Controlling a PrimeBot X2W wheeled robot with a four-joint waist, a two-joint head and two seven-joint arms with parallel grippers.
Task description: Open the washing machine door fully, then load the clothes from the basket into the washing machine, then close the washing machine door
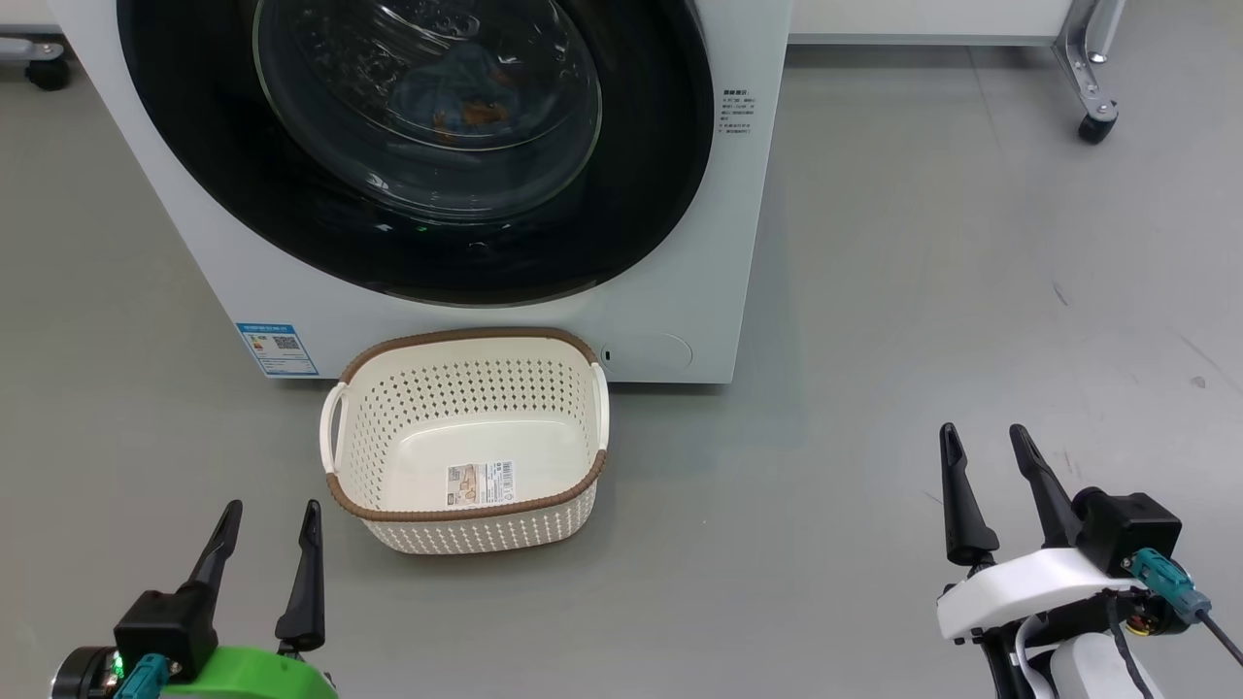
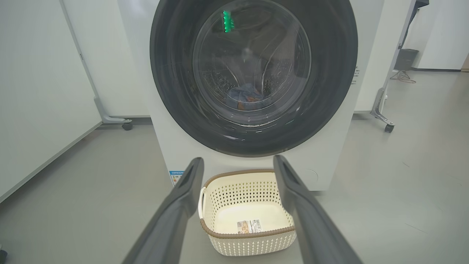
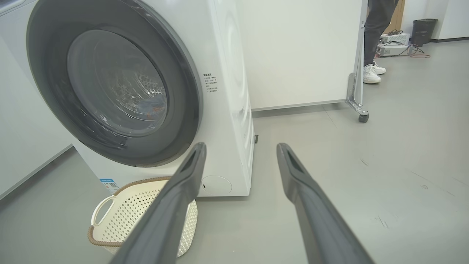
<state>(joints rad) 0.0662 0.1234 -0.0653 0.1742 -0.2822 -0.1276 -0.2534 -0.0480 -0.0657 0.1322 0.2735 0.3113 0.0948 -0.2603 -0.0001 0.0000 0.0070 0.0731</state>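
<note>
Now the left gripper [image 1: 274, 505] and right gripper [image 1: 982, 429] are hovering spread apart and empty; the label [image 1: 480, 483] in the basket [image 1: 466, 336] and the blue sticker [image 1: 278, 349] on the washing machine [image 1: 680, 291] are showing print too small to read.

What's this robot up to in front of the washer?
It is doing laundry, and the job looks barely started. The door of the washing machine is shut, and blue clothes show inside through it. The basket on the floor in front of it is empty. The left gripper and the right gripper are both open and hold nothing.
</note>
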